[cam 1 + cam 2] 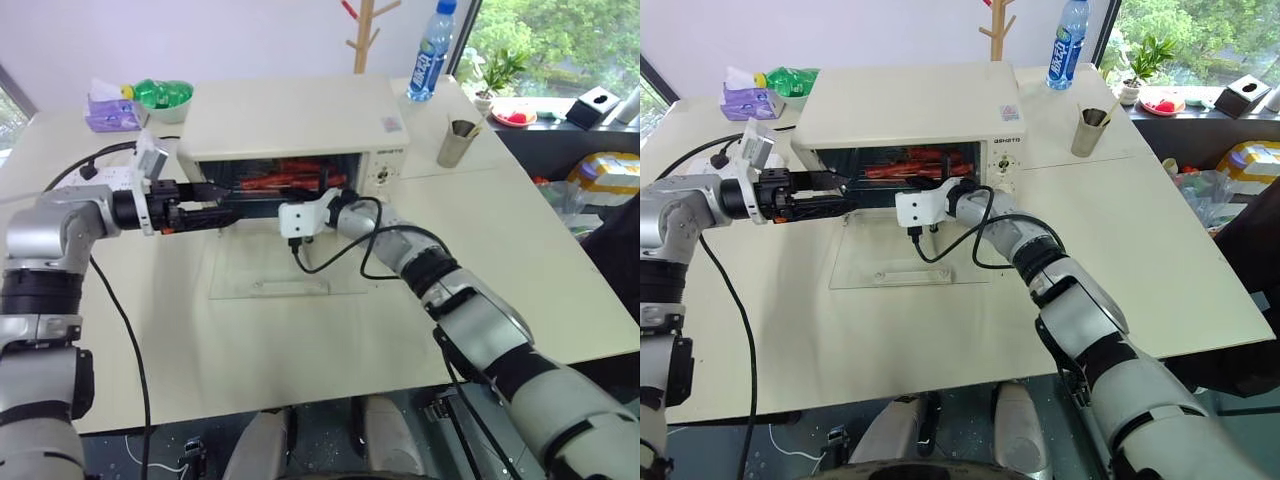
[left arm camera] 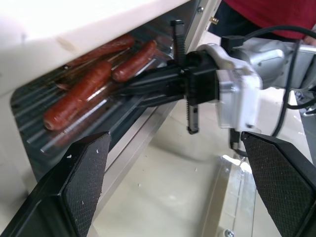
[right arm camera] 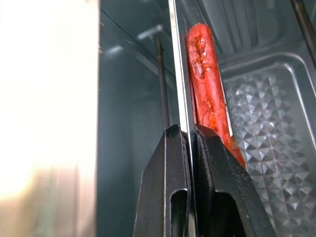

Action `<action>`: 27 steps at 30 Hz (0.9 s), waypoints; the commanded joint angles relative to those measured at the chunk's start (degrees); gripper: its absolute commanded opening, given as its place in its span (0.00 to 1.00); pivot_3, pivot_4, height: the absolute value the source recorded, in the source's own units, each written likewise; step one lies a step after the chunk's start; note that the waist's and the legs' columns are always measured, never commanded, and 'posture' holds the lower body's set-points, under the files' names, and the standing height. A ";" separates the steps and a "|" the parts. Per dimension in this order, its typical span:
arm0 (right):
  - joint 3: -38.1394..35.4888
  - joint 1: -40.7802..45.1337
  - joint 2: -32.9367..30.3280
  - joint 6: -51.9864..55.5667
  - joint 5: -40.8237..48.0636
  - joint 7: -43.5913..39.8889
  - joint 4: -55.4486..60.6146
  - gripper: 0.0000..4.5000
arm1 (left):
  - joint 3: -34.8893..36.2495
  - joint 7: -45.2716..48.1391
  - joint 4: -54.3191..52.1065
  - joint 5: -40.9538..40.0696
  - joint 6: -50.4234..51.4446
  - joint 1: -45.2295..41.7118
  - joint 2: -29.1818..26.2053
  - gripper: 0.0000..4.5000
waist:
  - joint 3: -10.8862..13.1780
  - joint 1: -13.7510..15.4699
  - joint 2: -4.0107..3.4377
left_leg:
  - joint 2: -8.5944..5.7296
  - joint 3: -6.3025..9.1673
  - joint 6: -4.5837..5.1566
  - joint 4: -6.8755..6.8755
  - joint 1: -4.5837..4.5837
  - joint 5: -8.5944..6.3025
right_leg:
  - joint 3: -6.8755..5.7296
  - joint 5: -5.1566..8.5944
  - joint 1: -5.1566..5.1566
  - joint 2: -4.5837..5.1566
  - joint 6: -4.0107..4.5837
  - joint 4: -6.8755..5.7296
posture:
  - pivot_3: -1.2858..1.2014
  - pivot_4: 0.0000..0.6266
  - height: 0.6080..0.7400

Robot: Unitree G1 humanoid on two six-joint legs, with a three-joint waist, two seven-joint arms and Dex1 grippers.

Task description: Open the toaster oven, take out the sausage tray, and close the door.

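Right wrist inventory, as I see it: my right gripper (image 3: 190, 143), jaws clamped on the thin metal rim of the sausage tray (image 3: 266, 103). One red sausage (image 3: 205, 74) lies along that rim, inside the toaster oven (image 3: 133, 74).

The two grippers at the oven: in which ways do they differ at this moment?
The left gripper stands wide open and holds nothing; the right gripper is shut on the thin rim of the sausage tray. The left gripper sits at the left end of the toaster oven opening; the right gripper reaches in near the right end. Both have black fingers and point into the opening above the lowered door.
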State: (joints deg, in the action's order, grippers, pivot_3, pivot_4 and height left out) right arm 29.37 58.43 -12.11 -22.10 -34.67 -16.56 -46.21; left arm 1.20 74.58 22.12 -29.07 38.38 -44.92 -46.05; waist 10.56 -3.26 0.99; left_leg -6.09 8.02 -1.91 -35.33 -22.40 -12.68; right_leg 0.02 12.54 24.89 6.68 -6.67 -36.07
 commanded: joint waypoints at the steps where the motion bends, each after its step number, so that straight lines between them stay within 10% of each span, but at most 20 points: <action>1: -1.24 -2.60 -1.37 1.57 1.12 -1.89 7.38 0.01 | 0.95 0.11 1.38 1.22 -1.93 -2.52 -0.15 1.00 | 0.00 0.07 0.00 | 0.00 -0.01 0.03 -0.01 0.00 -0.01 | 0.00 0.00 0.00 0.00 0.00 -0.01 | 0.52 0.24 0.99; 10: -2.29 -6.23 -1.62 6.23 2.06 -5.25 12.86 0.01 | 1.09 0.81 1.86 2.04 -2.42 -3.01 0.68 1.00 | 0.00 0.64 0.00 | 0.01 -0.01 0.10 -0.06 0.00 -0.05 | 0.00 0.00 0.00 0.00 0.00 -0.05 | 0.52 0.24 0.99; 19: -1.26 -2.78 0.07 5.77 1.24 -3.66 5.71 0.97 | 1.87 0.75 1.25 2.21 -2.22 -2.85 0.37 1.00 | -0.01 0.54 0.01 | 0.03 -0.01 0.08 -0.06 0.02 -0.04 | 0.00 -0.01 0.00 -0.01 0.01 -0.07 | 0.52 0.24 0.99; 27: -0.66 -0.92 0.08 3.49 0.23 -1.61 3.70 0.99 | 2.16 0.31 1.33 2.23 -2.60 -2.94 0.54 1.00 | -0.01 0.49 0.01 | 0.04 -0.01 0.07 -0.06 0.03 -0.03 | 0.00 -0.02 0.01 -0.03 0.03 -0.08 | 0.52 0.24 0.99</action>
State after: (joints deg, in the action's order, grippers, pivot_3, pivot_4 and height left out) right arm 28.49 56.94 -11.78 -18.07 -34.13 -18.50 -43.14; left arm 1.04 75.53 24.05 -26.77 36.75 -46.19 -44.70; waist 10.55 -2.77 1.00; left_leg -6.06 8.01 -1.84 -35.40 -22.37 -12.71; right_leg 0.02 12.52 24.91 6.65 -6.64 -36.15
